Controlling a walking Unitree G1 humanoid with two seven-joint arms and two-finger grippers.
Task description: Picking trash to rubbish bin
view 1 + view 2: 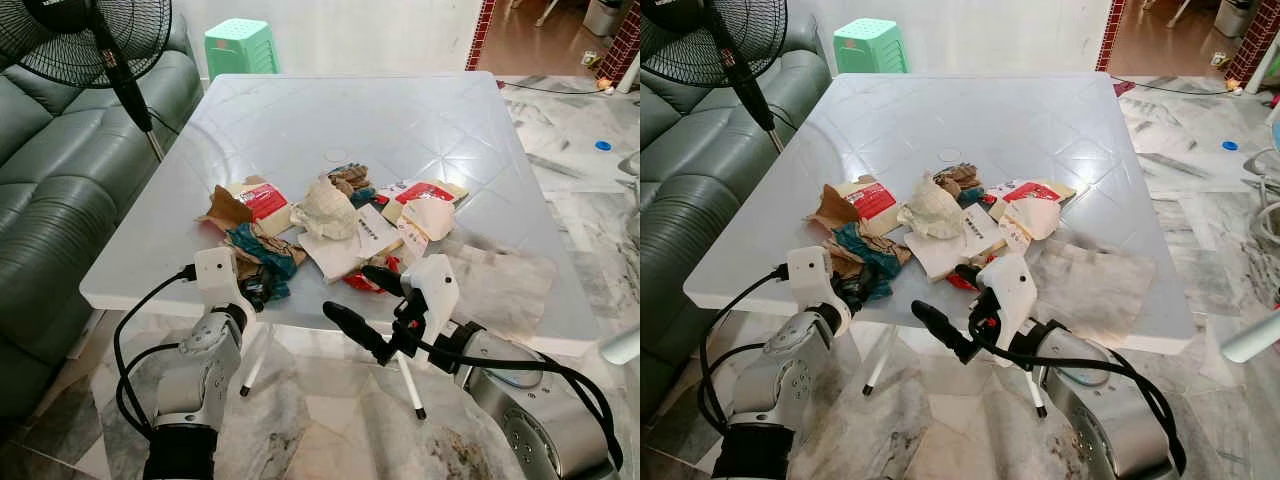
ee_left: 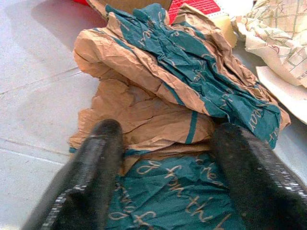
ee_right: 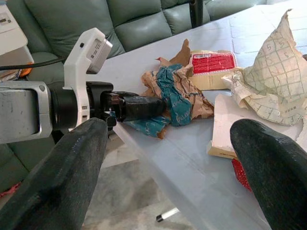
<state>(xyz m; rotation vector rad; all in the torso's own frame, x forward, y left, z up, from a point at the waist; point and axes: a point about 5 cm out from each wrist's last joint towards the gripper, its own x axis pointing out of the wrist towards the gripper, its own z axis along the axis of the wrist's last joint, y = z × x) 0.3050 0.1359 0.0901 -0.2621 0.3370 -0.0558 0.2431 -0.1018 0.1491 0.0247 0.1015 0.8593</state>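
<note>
The two head cameras are looking forward and down from above the near edge of the white table (image 1: 300,130), both taking in the trash pile (image 1: 330,225) at mid-frame and the green sofa (image 1: 60,180) along the left side. The left wrist camera is peering very closely along its black fingers (image 2: 91,172) at the teal-and-brown crumpled paper (image 2: 182,76). The right wrist camera is facing sideways across the table edge, sharing that same paper (image 3: 175,93) and the sofa at the upper left.

Between the left hand's (image 2: 163,191) matt black fingers (image 2: 91,177) lies crumpled brown-and-teal paper (image 2: 177,91), rough with creases. Under it the white plastic tabletop (image 1: 300,120) is smooth and glossy; the green sofa (image 1: 60,180) beside looks leathery.
</note>
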